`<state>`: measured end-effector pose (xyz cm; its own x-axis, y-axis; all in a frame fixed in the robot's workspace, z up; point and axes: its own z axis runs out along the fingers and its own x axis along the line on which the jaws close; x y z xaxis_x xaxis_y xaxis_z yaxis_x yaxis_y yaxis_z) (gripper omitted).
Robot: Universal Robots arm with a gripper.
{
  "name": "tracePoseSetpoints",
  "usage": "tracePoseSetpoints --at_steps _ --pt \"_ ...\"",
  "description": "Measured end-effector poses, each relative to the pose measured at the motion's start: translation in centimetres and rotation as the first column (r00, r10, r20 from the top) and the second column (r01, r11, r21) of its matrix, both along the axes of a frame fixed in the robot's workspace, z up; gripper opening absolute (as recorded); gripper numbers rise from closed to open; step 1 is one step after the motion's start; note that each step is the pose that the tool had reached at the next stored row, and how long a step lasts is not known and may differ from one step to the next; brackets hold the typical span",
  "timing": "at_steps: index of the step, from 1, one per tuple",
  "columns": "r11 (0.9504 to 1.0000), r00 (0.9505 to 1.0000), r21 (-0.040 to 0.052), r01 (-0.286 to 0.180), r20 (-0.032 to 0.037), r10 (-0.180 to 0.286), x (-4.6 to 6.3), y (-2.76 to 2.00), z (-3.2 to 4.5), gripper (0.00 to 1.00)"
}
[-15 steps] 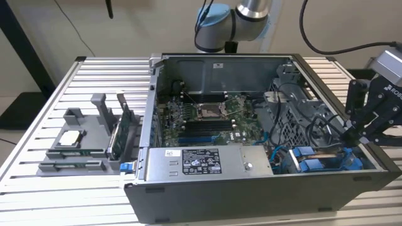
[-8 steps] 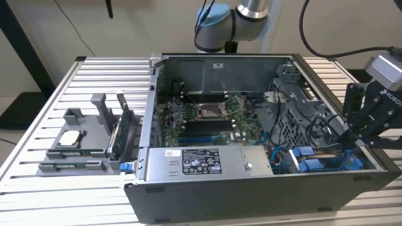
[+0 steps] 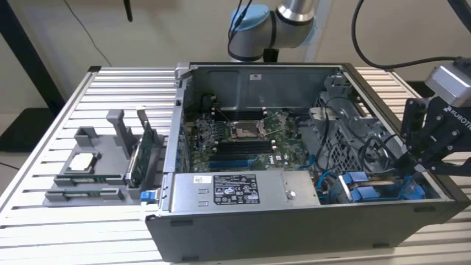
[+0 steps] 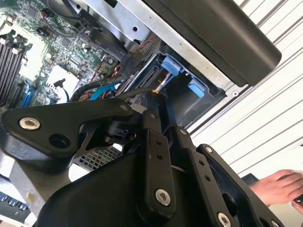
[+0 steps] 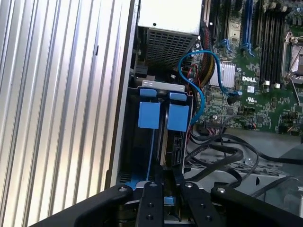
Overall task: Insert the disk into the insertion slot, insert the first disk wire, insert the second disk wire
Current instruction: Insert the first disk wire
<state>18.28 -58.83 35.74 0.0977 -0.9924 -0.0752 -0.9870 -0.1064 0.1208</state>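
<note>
Two blue carrier tabs (image 5: 149, 115) in drive cage (image 5: 125, 142); black cables (image 5: 222, 153) beside end effector (image 5: 169, 176)

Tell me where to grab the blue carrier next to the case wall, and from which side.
Grip the blue carrier by its flat front tab, the part standing clear of the drive cage. Come straight at the tab from the open side of the case, probably: cage walls cover its long flanks.
</note>
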Motion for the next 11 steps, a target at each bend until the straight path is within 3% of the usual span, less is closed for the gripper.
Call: tracePoseSetpoints --at_steps 6,11 --pt "1.0000 1.0000 0.0000 0.000 0.0000 0.000 0.00 0.06 0.00 0.19" --pt "1.0000 1.0000 -0.0001 0.000 0.0000 0.000 0.00 0.48 -0.05 0.19"
